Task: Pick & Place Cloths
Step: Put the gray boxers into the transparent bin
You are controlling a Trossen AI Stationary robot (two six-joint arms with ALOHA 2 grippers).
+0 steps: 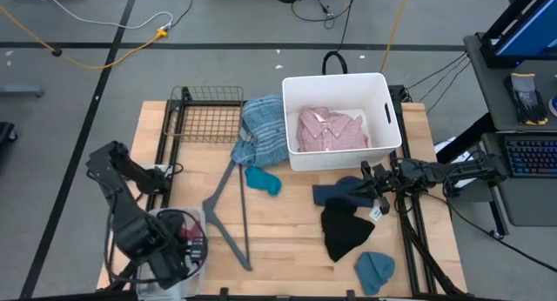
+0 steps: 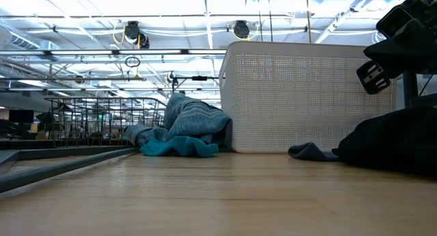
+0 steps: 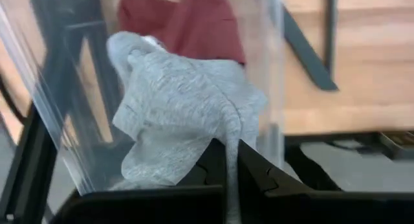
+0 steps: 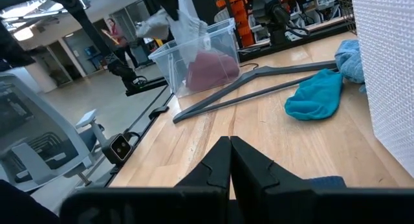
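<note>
Left wrist view shows my left gripper (image 3: 231, 160) pinched shut on a light, floppy grey cloth (image 3: 184, 107) above the clear bin (image 3: 45, 127), while my right gripper (image 4: 229, 160), closed and empty, waits far across the table from that bin.

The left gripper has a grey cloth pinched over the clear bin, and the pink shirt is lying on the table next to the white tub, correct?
Not quite. The pink shirt lies inside the white tub, as the high view shows. The rest holds: the left gripper pinches a grey cloth over the clear bin.
</note>
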